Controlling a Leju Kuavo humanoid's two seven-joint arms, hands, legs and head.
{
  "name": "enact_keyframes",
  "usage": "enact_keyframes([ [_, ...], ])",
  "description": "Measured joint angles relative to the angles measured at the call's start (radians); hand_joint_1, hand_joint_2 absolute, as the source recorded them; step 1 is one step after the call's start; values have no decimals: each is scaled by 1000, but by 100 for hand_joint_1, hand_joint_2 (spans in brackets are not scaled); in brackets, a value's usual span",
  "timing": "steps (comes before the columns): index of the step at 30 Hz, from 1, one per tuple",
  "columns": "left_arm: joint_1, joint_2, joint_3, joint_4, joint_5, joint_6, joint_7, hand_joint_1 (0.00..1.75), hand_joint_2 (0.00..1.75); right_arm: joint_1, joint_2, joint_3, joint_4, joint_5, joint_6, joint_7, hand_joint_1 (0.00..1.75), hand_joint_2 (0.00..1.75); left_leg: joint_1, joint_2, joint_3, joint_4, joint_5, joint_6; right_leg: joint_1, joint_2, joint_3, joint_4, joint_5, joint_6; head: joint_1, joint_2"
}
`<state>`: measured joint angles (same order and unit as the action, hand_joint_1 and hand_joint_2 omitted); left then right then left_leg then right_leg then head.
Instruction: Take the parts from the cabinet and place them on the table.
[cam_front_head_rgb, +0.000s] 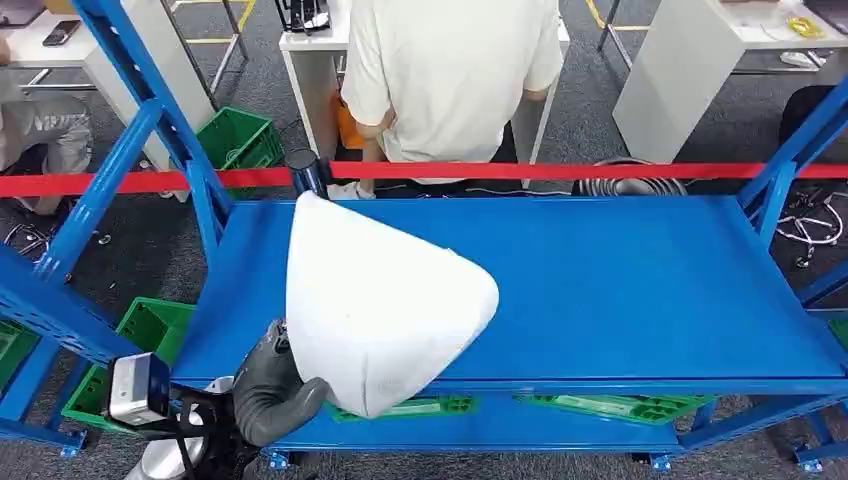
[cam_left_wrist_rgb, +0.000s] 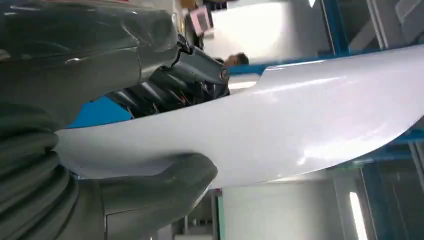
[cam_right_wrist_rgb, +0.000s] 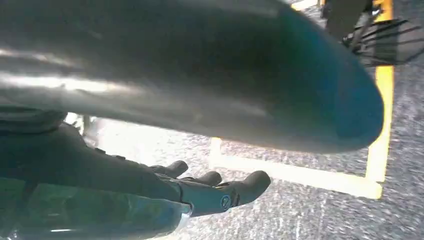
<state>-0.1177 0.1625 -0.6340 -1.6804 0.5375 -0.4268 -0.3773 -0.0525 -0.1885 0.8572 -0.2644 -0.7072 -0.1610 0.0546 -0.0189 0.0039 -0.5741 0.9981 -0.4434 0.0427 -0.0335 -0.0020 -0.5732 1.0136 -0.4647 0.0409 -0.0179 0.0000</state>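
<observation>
At the near-left corner of the blue metal cabinet shelf (cam_front_head_rgb: 620, 290), the left robot hand (cam_front_head_rgb: 268, 385) grips the lower edge of a large white curved plastic shell part (cam_front_head_rgb: 375, 305), thumb under, dark fingers (cam_left_wrist_rgb: 165, 92) on top. The part rises above this hand, over the shelf. The right robot hand (cam_right_wrist_rgb: 200, 187) hangs over grey floor, fingers loosely extended, holding nothing.

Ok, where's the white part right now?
In the head view the white part sits left of centre, gripped by the left robot hand over the near edge of the blue shelf.
</observation>
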Motion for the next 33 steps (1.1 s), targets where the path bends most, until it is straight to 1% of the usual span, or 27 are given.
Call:
enact_keyframes([
  [2,0,1,-7,-14,15,-21,0,152,175,7,2,-5,0,-9,0,-6,0,0,4,1,0,-1,3,-5,8,0,-2,1,2,-12,1,0],
  [3,0,2,-10,-19,26,-31,2,150,175,10,2,-9,0,-16,0,-9,0,0,7,1,-2,3,0,-8,-2,1,0,-2,5,-19,2,0],
  [4,0,2,-12,-28,35,-40,4,154,175,13,5,-14,0,-19,0,-11,0,0,10,-2,-6,17,-12,-16,-5,2,1,-2,6,-20,2,0],
  [5,0,2,-14,-34,45,-47,5,155,175,16,4,-16,0,-22,0,-14,0,0,12,-2,-22,55,-41,-24,-5,2,2,-2,5,-27,-2,0],
  [6,0,3,-16,-38,53,-53,6,154,175,18,3,-19,0,-24,0,-18,0,0,17,-3,-53,122,-81,-32,-5,2,1,-2,7,-31,-2,0],
  [8,1,4,-21,-39,60,-60,7,159,175,24,3,-23,0,-29,0,-24,0,0,25,-3,-131,285,-149,-42,-3,2,-2,-2,6,-31,-2,0],
  [9,1,5,-23,-40,64,-65,7,168,175,27,3,-23,0,-30,0,-25,0,0,27,-3,-151,323,-154,-43,-3,2,-2,-2,6,-31,-2,0],
  [10,1,6,-24,-43,70,-67,6,168,175,28,2,-23,0,-30,0,-26,0,0,29,-3,-144,308,-134,-42,-3,2,-1,-2,6,-31,-2,0],
  [11,0,7,-26,-46,73,-68,4,168,175,29,2,-23,0,-30,0,-26,0,0,29,-3,-116,251,-98,-39,-3,3,-1,-2,6,-31,-2,0],
  [13,-1,8,-26,-56,77,-72,-2,169,175,27,3,-23,0,-30,1,-27,0,0,27,-5,-16,62,-14,-22,-1,7,3,-3,7,-30,-2,0],
  [14,-4,9,-26,-63,80,-74,-4,169,175,27,4,-23,0,-30,2,-27,0,0,23,-5,13,2,-15,-13,-3,7,3,-3,7,-29,-2,0],
  [15,-4,10,-27,-68,82,-76,-8,168,175,26,7,-23,0,-30,3,-27,0,0,18,-1,10,4,-16,-9,3,7,1,-5,9,-24,0,0],
  [17,-4,12,-27,-77,84,-78,-13,171,175,26,4,-23,0,-30,3,-27,0,0,11,-3,7,4,-17,-2,-4,5,2,-11,10,-9,-1,0],
  [18,-4,12,-27,-83,85,-80,-15,169,175,25,4,-23,0,-30,3,-27,0,0,10,-3,9,-5,-12,7,-1,5,5,-18,15,-2,-2,0],
  [19,-4,11,-27,-92,88,-82,-18,164,175,23,4,-23,0,-31,3,-27,0,0,22,-2,24,-33,8,16,2,4,-1,-13,14,0,-1,0],
  [20,-7,11,-28,-94,92,-84,-19,166,175,24,3,-23,0,-32,3,-27,0,0,19,0,30,-44,14,18,1,3,-13,13,0,-3,2,0],
  [21,-9,10,-29,-96,93,-84,-21,171,175,23,3,-23,0,-32,3,-27,0,0,18,1,29,-45,17,23,2,3,-41,71,-31,-12,2,0],
  [22,-8,10,-29,-96,95,-84,-21,171,175,23,2,-23,0,-32,3,-27,0,0,15,1,27,-44,17,24,2,3,-82,154,-66,-18,3,0],
  [23,-6,11,-31,-96,98,-85,-22,171,175,23,0,-23,0,-32,3,-27,0,0,12,1,25,-44,17,24,2,3,-121,233,-95,-20,3,0],
  [24,-6,11,-32,-96,101,-85,-23,171,175,24,0,-23,0,-32,3,-27,0,0,10,0,24,-43,17,24,2,3,-149,289,-108,-16,3,0],
  [25,-6,11,-34,-96,102,-85,-24,171,175,26,-2,-23,0,-32,3,-27,0,0,9,-1,24,-43,17,24,2,3,-151,289,-101,-7,3,0],
  [26,-6,11,-35,-96,102,-85,-25,171,175,26,-3,-23,0,-32,3,-27,0,0,9,-2,25,-42,17,23,2,2,-124,237,-76,5,3,0],
  [28,-6,11,-36,-96,103,-85,-26,171,175,25,-6,-23,0,-32,3,-27,0,0,10,-3,24,-31,11,15,-1,1,-25,44,-7,26,3,0],
  [29,-6,11,-36,-98,103,-85,-27,171,175,22,-7,-24,0,-32,3,-27,0,0,10,-2,20,-19,5,8,-2,-1,1,-17,4,19,3,0],
  [30,-6,11,-36,-100,103,-85,-27,171,175,23,-7,-23,0,-32,3,-27,0,0,1,-4,13,-11,-3,1,5,1,3,-16,7,8,3,0],
  [31,-6,11,-36,-102,103,-85,-27,171,175,22,-7,-23,0,-32,3,-27,0,0,2,-4,11,-8,-4,-2,6,2,3,-9,8,-4,2,0],
  [33,-6,11,-37,-104,104,-85,-28,171,175,22,-7,-24,0,-33,3,-27,0,0,5,-3,11,-8,-2,-4,9,2,0,-9,9,-13,2,0],
])
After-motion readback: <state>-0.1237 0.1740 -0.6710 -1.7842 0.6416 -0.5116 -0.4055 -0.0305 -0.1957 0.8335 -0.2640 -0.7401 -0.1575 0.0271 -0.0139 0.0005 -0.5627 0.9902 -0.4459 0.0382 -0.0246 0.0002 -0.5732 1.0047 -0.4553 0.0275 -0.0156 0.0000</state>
